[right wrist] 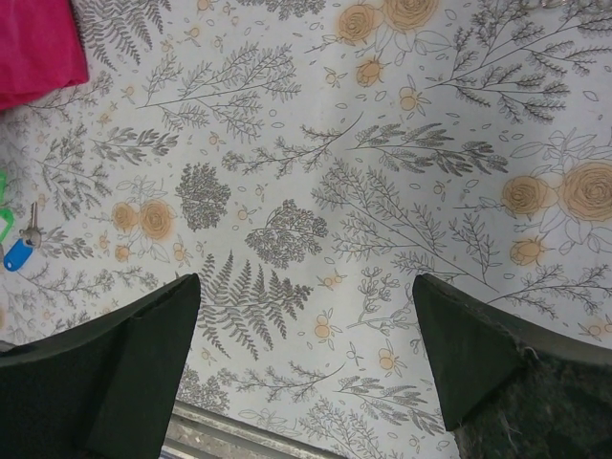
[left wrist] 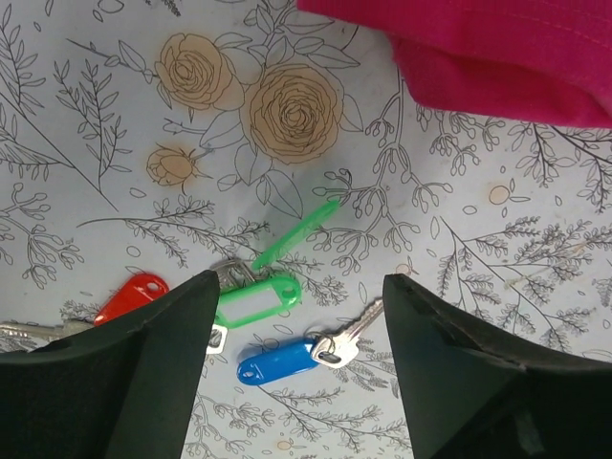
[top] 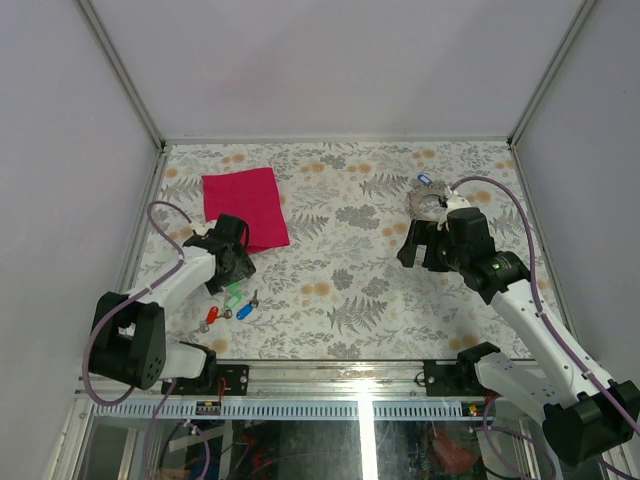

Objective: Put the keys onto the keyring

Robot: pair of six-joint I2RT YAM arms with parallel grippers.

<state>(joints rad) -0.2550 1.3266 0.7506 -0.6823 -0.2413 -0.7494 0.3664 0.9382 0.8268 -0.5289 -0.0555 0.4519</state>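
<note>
We find the keyring (top: pixel 428 203) too small to make out; the red key (left wrist: pixel 134 295) runs partly behind the left finger (left wrist: pixel 115 382).

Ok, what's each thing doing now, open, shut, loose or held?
Left gripper: open, holding nothing.
Right gripper: open, empty.
Green-tagged green key: lying loose.
Blue-tagged silver key: lying loose.
Red-tagged silver key: lying loose.
Large grey metal keyring: lying unheld.
Magenta cloth square: lying unheld.

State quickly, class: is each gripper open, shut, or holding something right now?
Left gripper: open, holding nothing, poised over the keys.
Right gripper: open, holding nothing.
</note>
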